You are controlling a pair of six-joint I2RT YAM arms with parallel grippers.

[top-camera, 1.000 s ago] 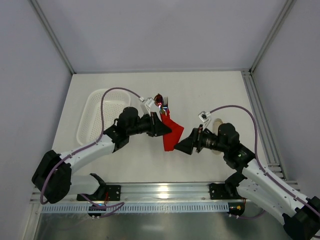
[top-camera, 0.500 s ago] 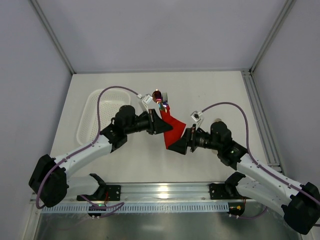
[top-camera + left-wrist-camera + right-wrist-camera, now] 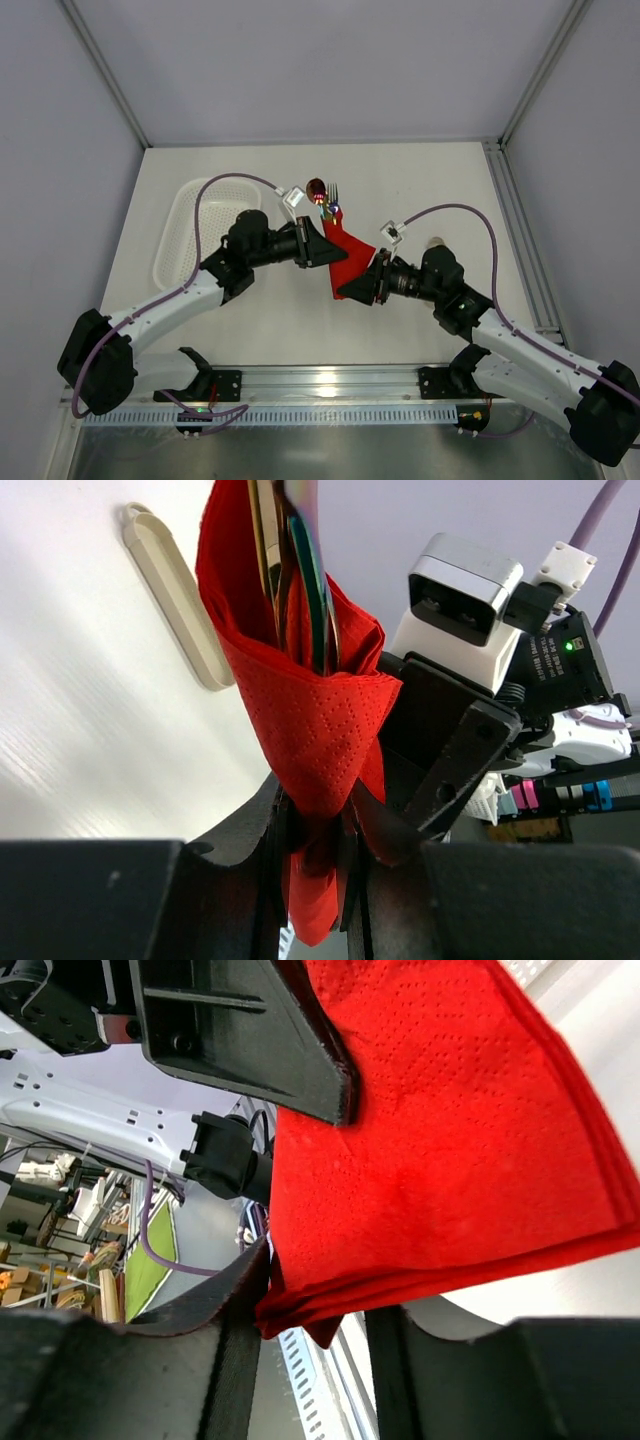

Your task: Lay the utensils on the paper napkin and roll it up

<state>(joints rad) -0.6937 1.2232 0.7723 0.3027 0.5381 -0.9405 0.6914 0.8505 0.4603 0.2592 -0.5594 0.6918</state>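
White worktop (image 3: 420, 180), plain grey walls (image 3: 300, 70), white basket (image 3: 185, 235) on the left. We see the left fingers (image 3: 245, 835) clamped on the red paper napkin (image 3: 347, 258) mid-worktop, wrapped round the utensils (image 3: 318, 188), whose handles are hidden. A napkin corner lies between the right fingers (image 3: 235, 1320); we can't tell if they grip.

Top view looks down from behind; both wrist views sit close, sharing the napkin (image 3: 310, 710).

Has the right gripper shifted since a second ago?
Yes. The right gripper has moved left, toward the white basket, and its fingers now straddle the red paper napkin at its lower corner.
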